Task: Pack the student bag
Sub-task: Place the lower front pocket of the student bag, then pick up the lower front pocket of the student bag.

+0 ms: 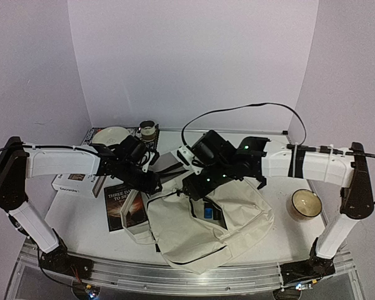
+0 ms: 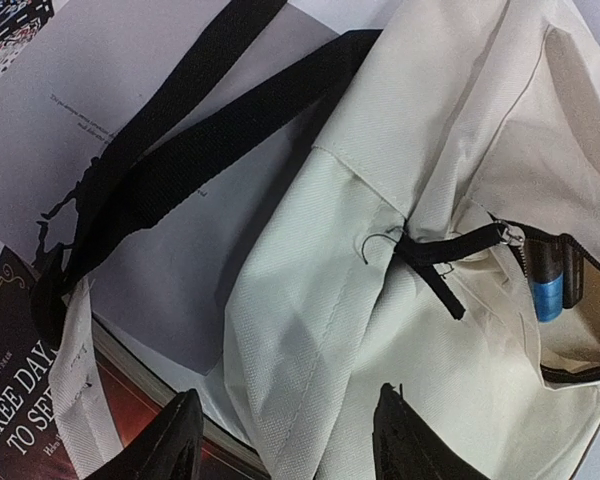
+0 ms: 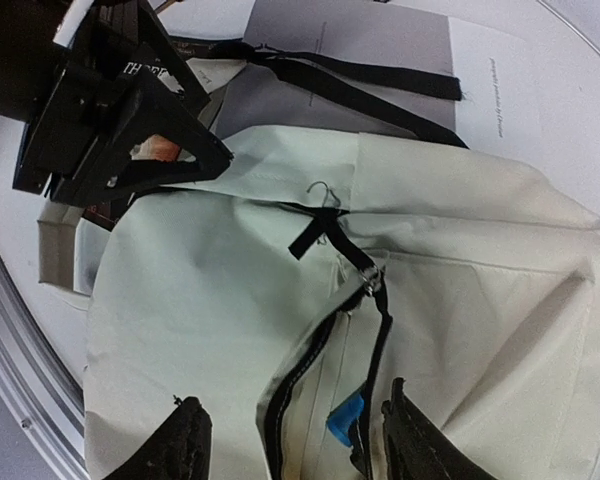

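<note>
The student bag (image 1: 200, 234) lies flat in the middle of the tabletop (image 1: 69, 219), its black straps (image 2: 180, 150) trailing off its top end across a grey sheet (image 2: 100, 110). Its zip mouth (image 3: 320, 350) gapes partway, and a blue object (image 3: 345, 420) already sits just inside the bag, so packing seems under way rather than finished.

The right end effector (image 3: 290, 395) hangs directly above the bag's open mouth with its fingers apart and nothing between them. That suits a hand that has nothing more to carry here and needs room to lift clear.

The left end effector (image 2: 290, 393) sits over the bag's top end, beside the straps. Its fingers are also apart, and the cream cloth rises in a bunched fold between and below them. It looks placed to steady or lift that end so the mouth stays wide, though no grip shows.

A dark book (image 1: 122, 203) lies against the bag's left side, partly under the cloth. It is the nearest likely candidate for packing. A bowl (image 1: 306, 203) stands well apart on the bag's right.
</note>
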{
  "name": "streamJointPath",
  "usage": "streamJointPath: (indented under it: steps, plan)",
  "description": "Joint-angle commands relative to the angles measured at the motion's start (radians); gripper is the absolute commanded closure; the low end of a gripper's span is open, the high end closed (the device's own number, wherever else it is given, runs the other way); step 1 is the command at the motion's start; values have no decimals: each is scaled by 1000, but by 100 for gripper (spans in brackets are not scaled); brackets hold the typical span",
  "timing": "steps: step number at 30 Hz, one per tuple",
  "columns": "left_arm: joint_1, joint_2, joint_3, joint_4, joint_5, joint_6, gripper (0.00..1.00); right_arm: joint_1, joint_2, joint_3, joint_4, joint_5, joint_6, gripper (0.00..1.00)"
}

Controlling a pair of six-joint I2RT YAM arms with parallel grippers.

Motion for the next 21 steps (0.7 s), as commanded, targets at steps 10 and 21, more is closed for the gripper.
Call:
streamJointPath:
  steps: [10,21]
  plan:
    - [16,-115,-93,30,43,-58,40,-15,357,349,-220,148,-259,46]
    - [18,-175,-147,59,78,-88,40,-38,520,479,-238,166,-343,50]
